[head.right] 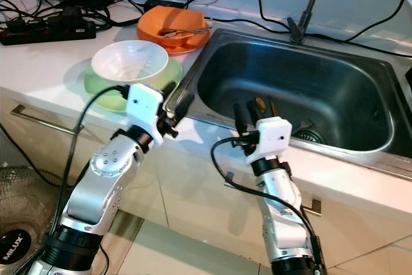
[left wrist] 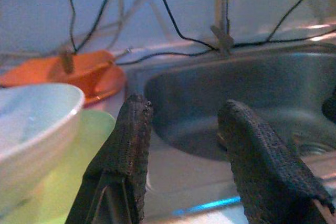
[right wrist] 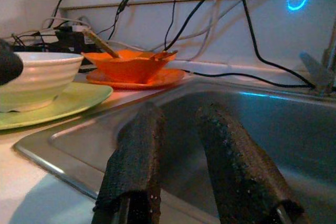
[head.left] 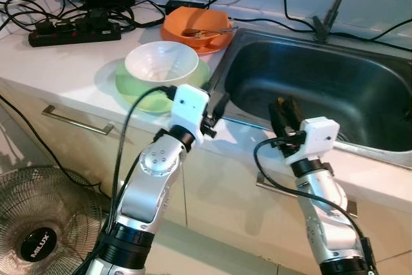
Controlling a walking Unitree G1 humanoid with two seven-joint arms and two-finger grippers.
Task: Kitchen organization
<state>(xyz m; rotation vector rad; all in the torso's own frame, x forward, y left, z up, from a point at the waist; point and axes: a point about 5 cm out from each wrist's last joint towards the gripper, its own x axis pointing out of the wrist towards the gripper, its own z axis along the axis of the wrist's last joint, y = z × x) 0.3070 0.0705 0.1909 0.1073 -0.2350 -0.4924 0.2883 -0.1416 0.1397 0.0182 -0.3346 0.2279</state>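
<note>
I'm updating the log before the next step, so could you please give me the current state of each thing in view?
white bowl: upright, stacked on the green plate
green plate: flat on the counter
orange bowl: upright on an orange plate, utensil resting in it
sink: dry, utensils lying by the drain
left gripper: open, holding nothing, near the sink's edge
right gripper: open, holding nothing, over the sink's front rim

White bowl [head.left: 161, 62] upright on green plate [head.left: 129, 85], orange bowl [head.left: 195, 27] on orange plate beside sink [head.left: 322, 88]
</note>
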